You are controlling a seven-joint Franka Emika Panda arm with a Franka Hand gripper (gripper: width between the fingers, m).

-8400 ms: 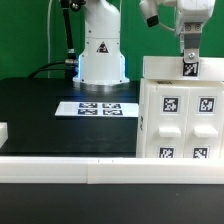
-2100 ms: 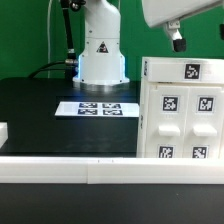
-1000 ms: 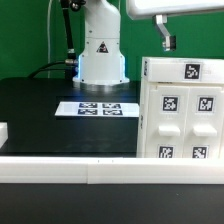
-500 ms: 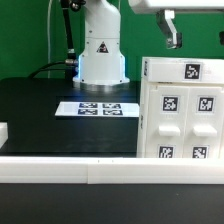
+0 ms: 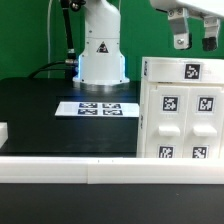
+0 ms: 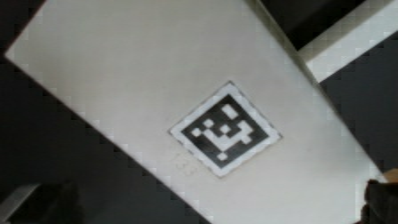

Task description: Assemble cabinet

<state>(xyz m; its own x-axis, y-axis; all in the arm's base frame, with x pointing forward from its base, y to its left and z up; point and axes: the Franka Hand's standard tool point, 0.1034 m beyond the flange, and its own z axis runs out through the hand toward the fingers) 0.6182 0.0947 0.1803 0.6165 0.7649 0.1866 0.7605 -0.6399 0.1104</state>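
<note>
The cabinet [image 5: 180, 115] is a large white box standing at the exterior view's right, its broad face showing two panels with two tags each and one more tag on its top edge. My gripper [image 5: 194, 40] hangs a little above the cabinet's top, open and empty, touching nothing. In the wrist view the cabinet's white top face with one tag [image 6: 228, 128] fills the picture. One dark fingertip [image 6: 18, 205] shows at each side edge there, far apart.
The marker board [image 5: 97, 107] lies on the black table near the robot's white base [image 5: 100, 55]. A long white rail [image 5: 60, 170] runs along the front. A small white piece [image 5: 3, 130] sits at the exterior view's left edge.
The gripper has lifted off the cabinet's top a little and stayed over the cabinet. The cabinet has not moved.
</note>
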